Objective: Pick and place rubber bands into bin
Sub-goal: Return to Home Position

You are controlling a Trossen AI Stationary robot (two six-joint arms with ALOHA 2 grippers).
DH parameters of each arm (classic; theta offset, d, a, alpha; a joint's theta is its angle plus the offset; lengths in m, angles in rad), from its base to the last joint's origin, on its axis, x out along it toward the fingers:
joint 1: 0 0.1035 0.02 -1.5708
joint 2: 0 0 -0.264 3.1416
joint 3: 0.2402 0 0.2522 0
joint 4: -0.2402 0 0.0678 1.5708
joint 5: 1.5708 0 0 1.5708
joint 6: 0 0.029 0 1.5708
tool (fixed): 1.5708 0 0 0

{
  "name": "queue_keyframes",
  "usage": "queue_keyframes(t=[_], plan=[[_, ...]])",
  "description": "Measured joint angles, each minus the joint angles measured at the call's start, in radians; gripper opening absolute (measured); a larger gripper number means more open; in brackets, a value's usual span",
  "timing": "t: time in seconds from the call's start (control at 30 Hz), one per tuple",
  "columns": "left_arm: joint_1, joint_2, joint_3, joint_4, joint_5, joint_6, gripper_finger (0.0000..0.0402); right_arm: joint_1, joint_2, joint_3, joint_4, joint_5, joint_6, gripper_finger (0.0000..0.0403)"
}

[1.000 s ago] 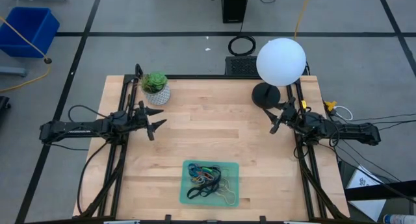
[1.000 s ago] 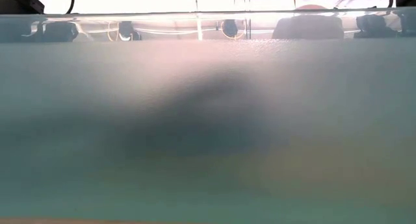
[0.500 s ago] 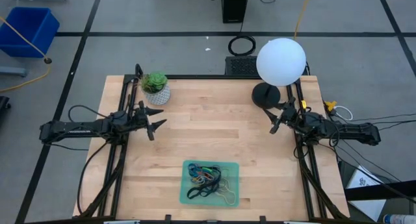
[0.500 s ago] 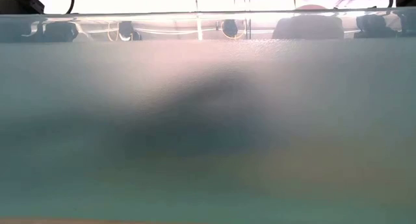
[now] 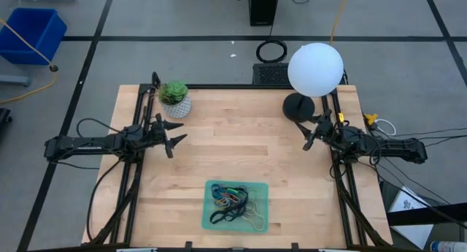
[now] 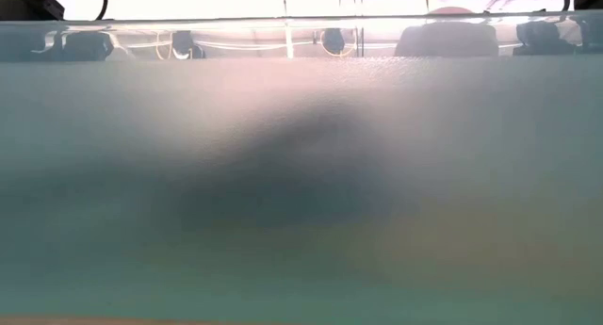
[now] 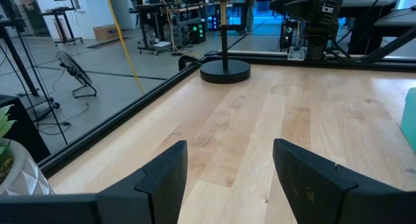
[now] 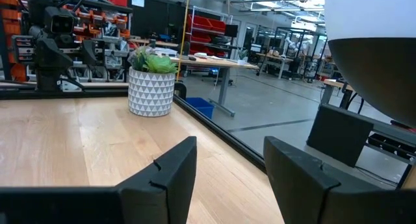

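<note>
Left gripper (image 5: 177,139), right gripper (image 5: 309,133) part open, empty, near table (image 5: 241,150) side edges; rubber bands (image 5: 232,202) heaped in green bin (image 5: 263,188) near front edge.

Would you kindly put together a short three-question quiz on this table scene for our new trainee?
1. True or false: the rubber bands lie inside the green tray.
2. Which stands nearest the left gripper? A lamp, B potted plant, C tray.
3. Fill in: the right gripper, like the left, is ___ and holds nothing.
Key: 1 true; 2 B; 3 open.
</note>
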Motion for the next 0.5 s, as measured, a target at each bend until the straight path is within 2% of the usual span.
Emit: queue_keyframes(t=[0.5], plan=[[0.000,0.000,0.000,0.000,0.000,0.000,0.0235,0.000,0.000,0.000,0.000,0.000,0.000,0.0172]])
